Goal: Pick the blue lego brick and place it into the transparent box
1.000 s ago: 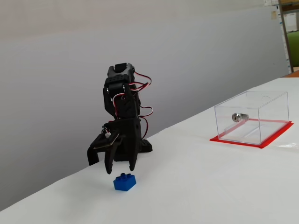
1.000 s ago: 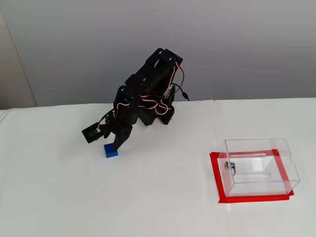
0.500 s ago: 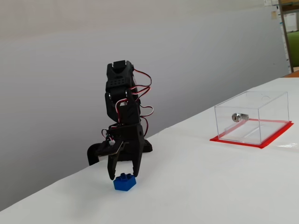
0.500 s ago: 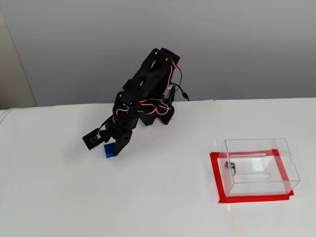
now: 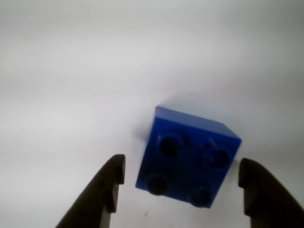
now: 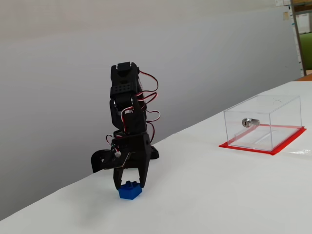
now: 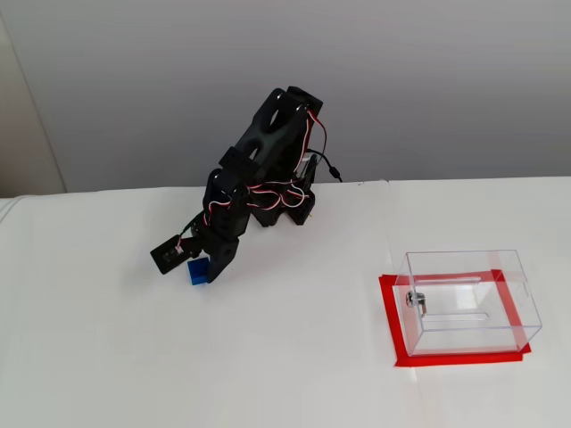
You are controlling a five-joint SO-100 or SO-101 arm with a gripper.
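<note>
The blue lego brick [image 5: 187,156] lies on the white table, studs showing, slightly turned. My gripper [image 5: 182,164] is open and lowered over it, one black finger on each side with a gap to the brick on both. In both fixed views the gripper [image 6: 130,184] [image 7: 207,272] points down at the brick [image 6: 130,190] [image 7: 197,271], fingertips near the table. The transparent box [image 6: 263,122] [image 7: 466,299] stands far to the right on its red base sheet [image 7: 397,357], well apart from the gripper.
A small silver metal lock is mounted through the box's left wall. The arm's black base [image 7: 285,209] stands behind the brick near the wall. White table [image 7: 294,357] lies between brick and box.
</note>
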